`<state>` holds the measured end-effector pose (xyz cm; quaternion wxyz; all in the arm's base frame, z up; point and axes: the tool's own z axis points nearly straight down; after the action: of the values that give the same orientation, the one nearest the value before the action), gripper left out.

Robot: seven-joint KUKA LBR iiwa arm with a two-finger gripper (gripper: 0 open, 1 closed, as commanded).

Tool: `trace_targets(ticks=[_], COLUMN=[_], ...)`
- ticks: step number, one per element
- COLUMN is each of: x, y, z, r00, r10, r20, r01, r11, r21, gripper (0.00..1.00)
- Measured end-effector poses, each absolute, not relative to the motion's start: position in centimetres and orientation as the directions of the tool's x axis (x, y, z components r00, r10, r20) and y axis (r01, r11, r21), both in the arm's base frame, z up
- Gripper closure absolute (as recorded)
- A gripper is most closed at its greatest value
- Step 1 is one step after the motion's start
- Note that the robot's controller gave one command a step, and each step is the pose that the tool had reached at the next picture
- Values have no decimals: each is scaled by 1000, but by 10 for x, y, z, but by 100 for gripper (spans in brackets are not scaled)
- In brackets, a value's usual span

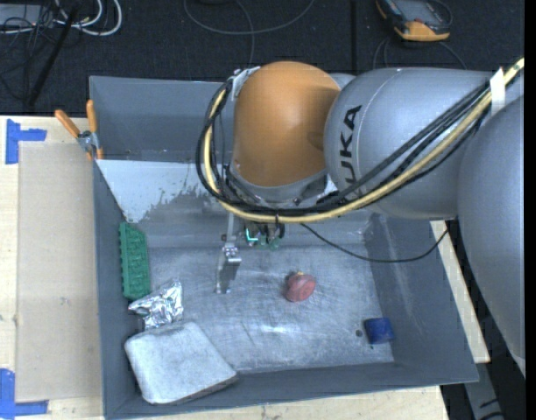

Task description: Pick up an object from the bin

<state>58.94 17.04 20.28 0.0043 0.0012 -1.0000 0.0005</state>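
Loose contents of the grey metal bin (145, 121), five things in all, one of each kind. Nearest, in the near-left corner, lies one flat grey pad (176, 361) with rounded corners, its surface speckled; its material is hard to make out. Toward the near-right corner sits one small blue block (377, 330), too small for its shape to be read with confidence. Just beyond the pad, and touching or almost touching its far edge, is one crumpled ball of silver foil (160, 305). At mid-floor rests one rounded reddish lump (299, 286), well apart from the others. Along the left wall lies one green studded brick (134, 259), long and narrow, its near end just beside the foil. The gripper (227, 268) hangs over bare floor between the foil and the reddish lump, nearer the lump, which lies to its right. How wide the claw stands cannot be told, since its upper part is hidden under the orange wrist cover (281, 121). Looped cables (250, 206) ring that cover. The silver arm (408, 138) enters from the right, hiding the bin's far-right corner.
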Motion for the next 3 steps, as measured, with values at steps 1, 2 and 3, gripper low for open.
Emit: trace_targets(ticks=[1,2,3], x=[581,534,527], y=[215,243,245], z=[69,84,80], r00=[-999,-991,-993], r10=[-51,-127,-121], r20=[-8,-29,-4], r01=[-51,-127,-121], r11=[999,992,993], r21=[2,-3,1], gripper=[0,0,100])
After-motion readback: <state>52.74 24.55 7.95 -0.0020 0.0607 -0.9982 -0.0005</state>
